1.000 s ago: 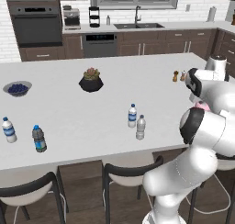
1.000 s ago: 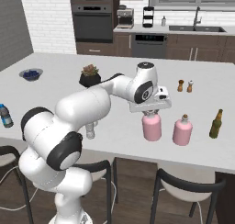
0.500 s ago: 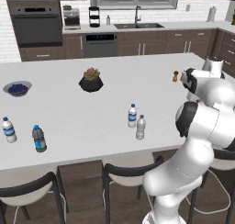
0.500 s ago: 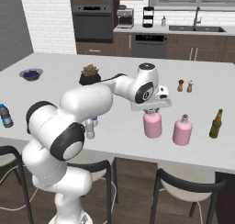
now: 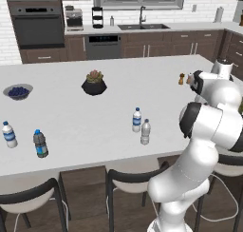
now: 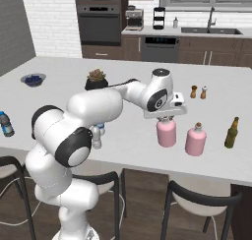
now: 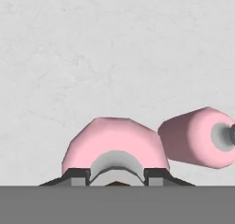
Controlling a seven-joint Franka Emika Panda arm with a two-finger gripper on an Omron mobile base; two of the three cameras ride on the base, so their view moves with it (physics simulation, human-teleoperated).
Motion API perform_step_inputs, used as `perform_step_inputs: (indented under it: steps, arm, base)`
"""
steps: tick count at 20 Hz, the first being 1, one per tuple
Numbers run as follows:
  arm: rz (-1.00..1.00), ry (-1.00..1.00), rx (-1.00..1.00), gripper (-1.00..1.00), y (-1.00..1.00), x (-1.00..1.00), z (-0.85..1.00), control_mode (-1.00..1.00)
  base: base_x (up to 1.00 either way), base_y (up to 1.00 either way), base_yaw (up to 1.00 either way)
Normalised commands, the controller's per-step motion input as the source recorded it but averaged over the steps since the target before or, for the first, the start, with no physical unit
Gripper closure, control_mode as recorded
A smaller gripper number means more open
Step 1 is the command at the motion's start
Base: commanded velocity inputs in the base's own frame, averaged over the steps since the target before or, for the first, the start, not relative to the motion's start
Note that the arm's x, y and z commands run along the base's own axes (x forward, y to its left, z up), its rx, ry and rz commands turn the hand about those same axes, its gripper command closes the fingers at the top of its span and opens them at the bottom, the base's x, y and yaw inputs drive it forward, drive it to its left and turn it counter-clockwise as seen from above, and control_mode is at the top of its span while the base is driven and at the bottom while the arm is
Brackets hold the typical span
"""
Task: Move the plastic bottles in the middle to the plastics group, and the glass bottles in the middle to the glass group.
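Right base view: the pincer (image 6: 166, 117) is closed on the neck of a pink bottle (image 6: 166, 133), which hangs upright above the white bench (image 6: 123, 81) directly beneath it, just beside its pink twin (image 6: 195, 140) and near the olive bottle (image 6: 230, 133). Two water bottles (image 5: 141, 126) wait mid-bench in this brown-cabinet kitchen.

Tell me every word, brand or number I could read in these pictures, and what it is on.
No text can be read in these pictures.
Clear water bottle, blue label: too small and blurred to read.
Dark grey bottle, blue label: blurred too.
Middle labelled bottle: blurred.
Pink bottles and olive bottle: no label visible.
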Motion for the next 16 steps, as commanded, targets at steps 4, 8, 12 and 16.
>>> perform_step_inputs:
  steps: [4, 8, 12, 16]
  arm:
    - [0.0, 0.0, 0.0, 1.0, -0.08, 0.0, -0.09, -1.0]
    - [0.0, 0.0, 0.0, 1.0, 0.0, 0.0, -0.37, -1.0]
    - [0.0, 0.0, 0.0, 1.0, 0.0, 0.0, -0.49, -1.0]
    - [0.0, -0.02, 0.0, 1.0, 0.0, 0.0, -0.25, -1.0]
  base:
    - [0.0, 0.0, 0.0]
    - [0.0, 0.0, 0.0]
    - [0.0, 0.0, 0.0]
    - [0.0, 0.0, 0.0]
